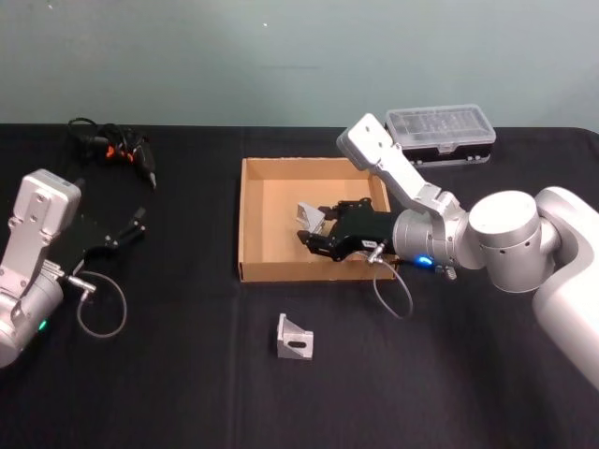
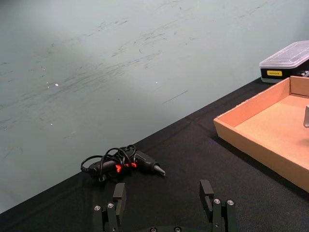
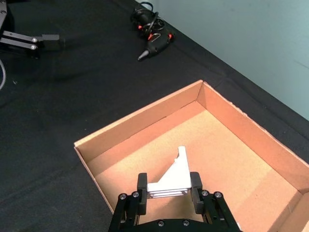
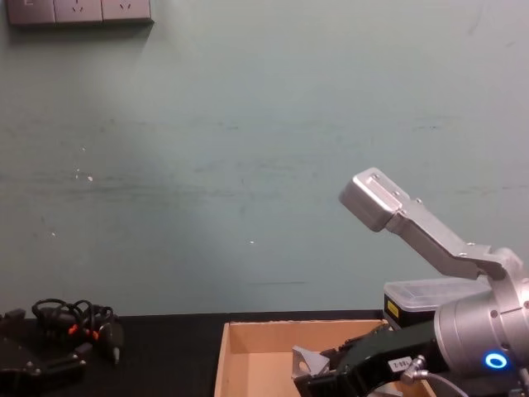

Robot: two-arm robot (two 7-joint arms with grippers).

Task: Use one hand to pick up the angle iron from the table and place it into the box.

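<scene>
My right gripper (image 1: 314, 231) reaches over the tan cardboard box (image 1: 245, 217) and is shut on a white angle iron (image 1: 307, 213). In the right wrist view the angle iron (image 3: 173, 180) sits between the two black fingers (image 3: 142, 187), with the box floor (image 3: 227, 159) beneath it. From the chest view the angle iron (image 4: 303, 361) is just inside the box (image 4: 229, 357). A second angle iron (image 1: 295, 338) stands on the black table (image 1: 468, 383) in front of the box. At the far left my left gripper (image 1: 136, 224) rests open and holds nothing.
A black case with a clear lid (image 1: 440, 132) lies behind the box on the right. A small power tool with a coiled cable (image 1: 117, 148) lies at the back left. The left gripper (image 2: 163, 193) points toward it (image 2: 125, 162).
</scene>
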